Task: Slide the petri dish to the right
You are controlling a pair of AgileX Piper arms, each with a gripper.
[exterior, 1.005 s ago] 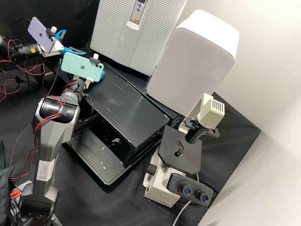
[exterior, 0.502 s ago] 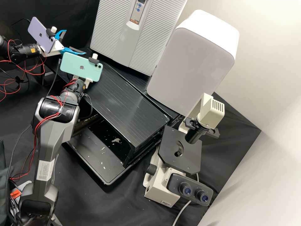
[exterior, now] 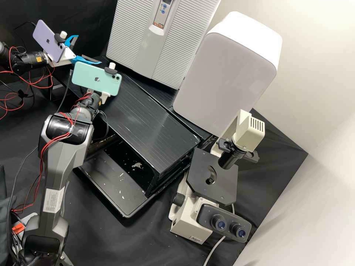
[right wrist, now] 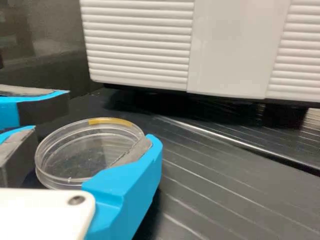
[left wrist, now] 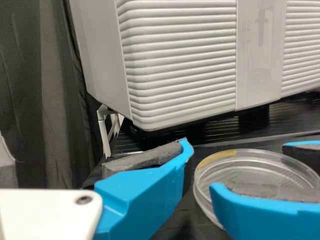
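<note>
Where ribbed (black), platform (right wrist: 240, 165) under dish (right wrist: 75, 155)

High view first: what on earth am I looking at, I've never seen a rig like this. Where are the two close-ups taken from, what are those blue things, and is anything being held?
These are two robot arms at a black lab bench. The high view is from a fixed camera looking down; the nearer arm rises at the left. Each close-up is taken from a camera on one arm's wrist, and the blue shapes are gripper fingers. A clear petri dish lies on the ridged black platform, before a white ribbed appliance; a microscope stands off to the side. The left gripper is open at the dish, and the right gripper's finger sits at its rim. Nothing is gripped.
</note>
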